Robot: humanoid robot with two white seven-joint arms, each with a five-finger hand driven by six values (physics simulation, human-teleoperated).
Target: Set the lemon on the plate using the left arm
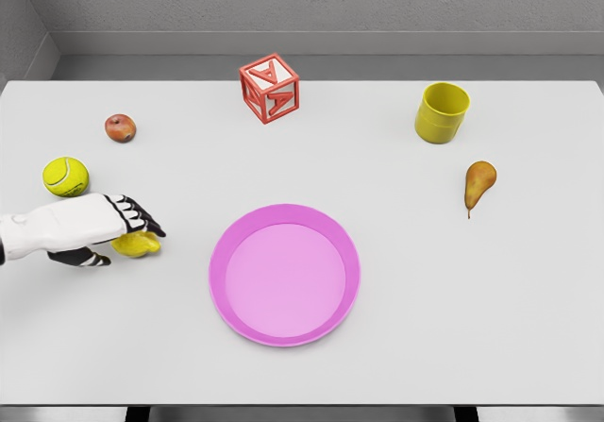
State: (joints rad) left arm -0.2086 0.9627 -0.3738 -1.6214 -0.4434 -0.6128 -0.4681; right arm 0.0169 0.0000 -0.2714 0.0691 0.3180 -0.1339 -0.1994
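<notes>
The big white tabletop (396,346) holds everything. On it, near the middle, sits 1 pink plate (233,280), and nothing is on it yet. The left hand (121,231) comes in from the left side and is low over the lemon (140,244), which lies on the tabletop well to the left of the plate. The fingers (142,218) reach over the top of the lemon and the thumb sits below it, though I cannot tell if the hand is closed around it yet. To do this step well, I think the hand should squeeze the lemon snugly from both sides, because a round lemon can roll or pop out. Then it should lift it straight up a bit, carry it right, and put it down gently in the middle of the plate so it does not roll off. It should stay away from the tennis ball (65,177) just behind it. Counting: 1 plate, 1 red letter block (270,88), 1 yellow cup (441,112), 1 tennis ball, 1 pear (478,184), 1 lemon, 1 small apple (120,127). The right hand does not show.
</notes>
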